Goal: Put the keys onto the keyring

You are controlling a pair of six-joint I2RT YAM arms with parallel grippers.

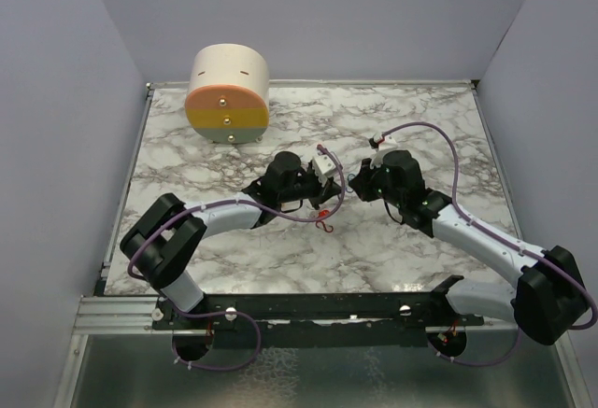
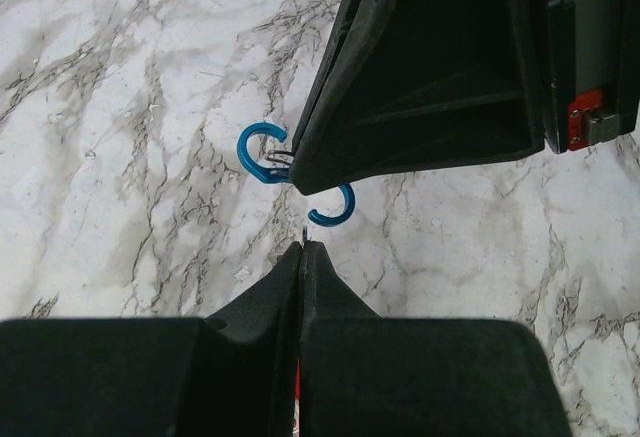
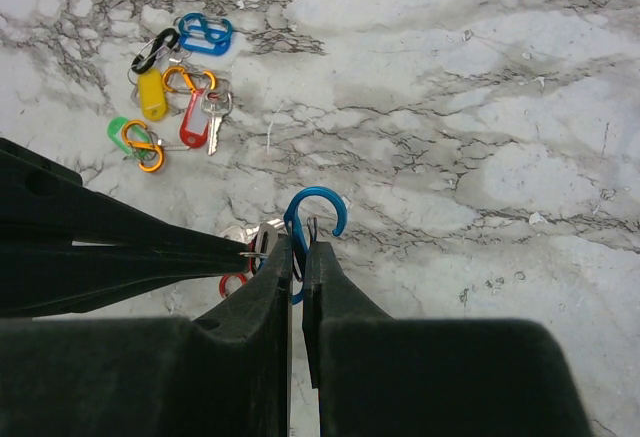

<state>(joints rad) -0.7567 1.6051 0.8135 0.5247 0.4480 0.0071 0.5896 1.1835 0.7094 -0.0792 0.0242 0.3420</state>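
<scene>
My right gripper (image 3: 298, 242) is shut on a blue S-shaped clip (image 3: 312, 212), one of the keys, held above the marble. My left gripper (image 2: 303, 247) is shut on the thin wire keyring (image 3: 248, 254). It reaches in from the left, tip to tip with the right one. A silver key and a red clip (image 3: 232, 282) hang from that ring. In the left wrist view the blue clip (image 2: 262, 152) sticks out on both sides of the right fingers (image 2: 420, 77). From above, both grippers (image 1: 344, 184) meet mid-table, with a red clip (image 1: 324, 224) just below them.
Several loose keys (image 3: 175, 87) lie in a bunch on the marble table (image 1: 420, 119): black, blue and orange clips, yellow, red and green tags. They are hidden from above. A big cream-and-orange cylinder (image 1: 229, 95) stands at the back left. Walls close in the table.
</scene>
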